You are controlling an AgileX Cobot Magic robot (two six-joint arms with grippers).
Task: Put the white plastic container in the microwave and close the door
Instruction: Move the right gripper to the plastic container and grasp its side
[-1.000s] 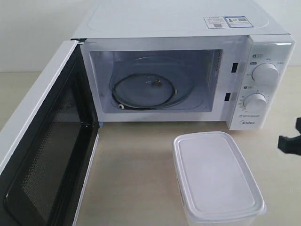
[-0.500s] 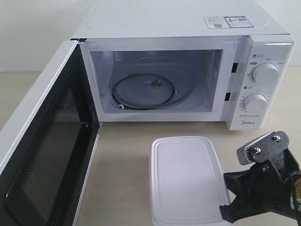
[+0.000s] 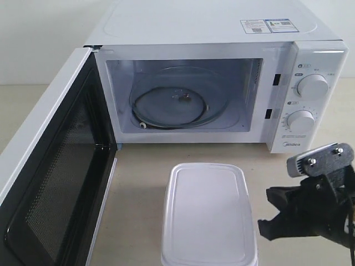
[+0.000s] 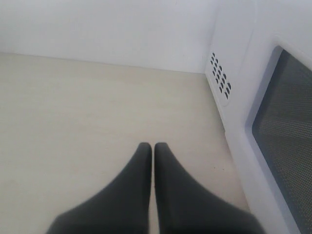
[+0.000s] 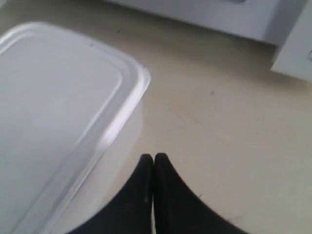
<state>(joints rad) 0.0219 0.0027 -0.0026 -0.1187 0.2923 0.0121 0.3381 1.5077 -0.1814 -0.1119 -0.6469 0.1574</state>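
Observation:
The white plastic container [image 3: 205,213] sits lid on, on the table in front of the microwave [image 3: 222,27]. The door [image 3: 55,166] is swung wide open to the left, so the glass turntable [image 3: 177,102] shows in the empty cavity. My right gripper [image 3: 265,219] is shut and low, just right of the container. In the right wrist view its tips [image 5: 153,156] are close beside the container [image 5: 58,107]; I cannot tell if they touch. My left gripper [image 4: 152,145] is shut over bare table beside the door [image 4: 282,126], and is out of the exterior view.
Two round dials [image 3: 312,86] are on the microwave's right panel. The open door fills the left front of the table [image 3: 144,183]. Vent holes [image 4: 220,78] mark the microwave's side near my left gripper. A white wall stands behind.
My right gripper came in from the right edge. The container slid left and turned, from the front right to nearly in line with the cavity. The left side shows no change.

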